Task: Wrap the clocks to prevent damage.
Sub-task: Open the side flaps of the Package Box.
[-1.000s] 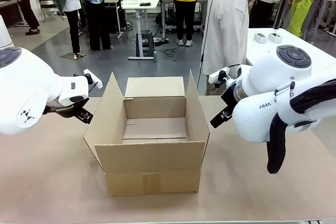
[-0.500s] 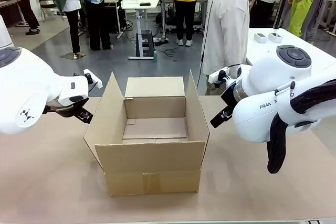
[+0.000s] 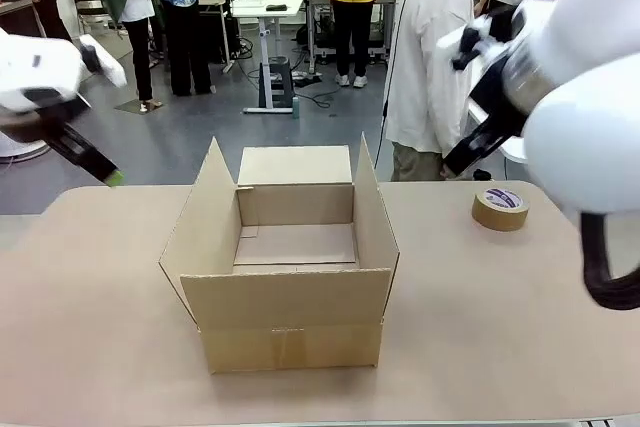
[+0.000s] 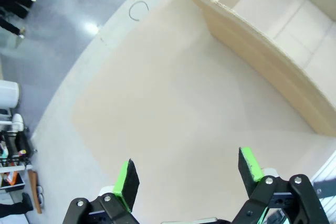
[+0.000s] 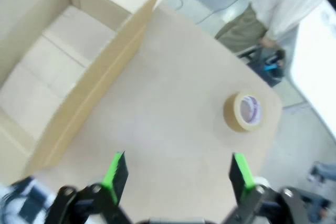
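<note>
Front view: brown cardboard box sits mid-counter, flaps up, inside just bare cardboard. Tape roll lies flat on the right, well apart from the box. Person stands at the far edge, back turned. Left hand is high at far left and right hand high at far right; both are blurred, so I can't tell jaw width here. I can't tell where the clocks are or how they look, so nothing is wrapped yet.

Left wrist view: left hand has its jaws spread wide and holds nothing. It is over bare counter, with the box's left flap beyond it.

Right wrist view: right hand has its jaws wide and holds nothing, above the counter between the box's right flap and the tape roll.

Risks: either arm swinging in could clip a raised flap and shove the box, which looks light. The right hand could knock the tape toward the right edge. The person is close to the right arm's reach.
</note>
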{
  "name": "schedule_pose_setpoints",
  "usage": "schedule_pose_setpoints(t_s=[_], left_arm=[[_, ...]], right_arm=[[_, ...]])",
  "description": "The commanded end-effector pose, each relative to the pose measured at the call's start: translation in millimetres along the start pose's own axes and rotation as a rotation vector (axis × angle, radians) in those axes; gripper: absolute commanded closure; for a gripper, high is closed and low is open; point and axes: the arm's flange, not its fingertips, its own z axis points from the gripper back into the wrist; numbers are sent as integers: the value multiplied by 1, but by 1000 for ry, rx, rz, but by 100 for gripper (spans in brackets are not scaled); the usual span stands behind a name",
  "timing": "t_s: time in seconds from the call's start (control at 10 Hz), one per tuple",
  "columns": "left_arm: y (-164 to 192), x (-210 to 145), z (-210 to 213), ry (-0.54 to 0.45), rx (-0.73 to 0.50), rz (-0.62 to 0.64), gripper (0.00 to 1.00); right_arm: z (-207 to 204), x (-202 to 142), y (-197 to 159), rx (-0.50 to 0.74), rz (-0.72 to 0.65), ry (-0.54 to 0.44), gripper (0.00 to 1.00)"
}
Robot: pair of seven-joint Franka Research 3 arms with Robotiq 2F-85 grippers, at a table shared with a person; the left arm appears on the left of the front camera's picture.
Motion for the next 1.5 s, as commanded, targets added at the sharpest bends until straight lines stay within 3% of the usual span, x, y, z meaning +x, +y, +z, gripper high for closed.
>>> schedule_pose_setpoints(t_s=[0.0,0.1,0.2,0.6,0.7,0.8,1.0,1.1,1.2,1.4], left_arm=[[-9,-5,40,-49,13,-38,0],[-15,-9,51,-139,39,-19,0],[-3,-1,32,-23,9,-16,0],[-7,-4,41,-34,7,-21,0],[12,1,45,-14,-92,-66,0],[39,7,56,-14,-177,-183,0],[90,15,77,-59,-425,-334,0],[108,12,82,-73,-506,-348,0],[131,-3,85,-154,-593,-326,0],[154,-24,72,-265,-634,-295,0]], right_arm=[[33,9,12,-36,7,-1,0],[39,5,13,-78,-1,-39,0],[33,3,4,-16,8,-11,0],[42,3,6,-21,7,-11,0],[49,8,-10,123,66,-29,0],[61,16,-45,280,187,39,0],[86,20,-101,476,227,-98,0],[89,17,-118,561,187,-123,0],[87,10,-140,615,157,-160,0],[71,-6,-156,633,147,-216,0]])
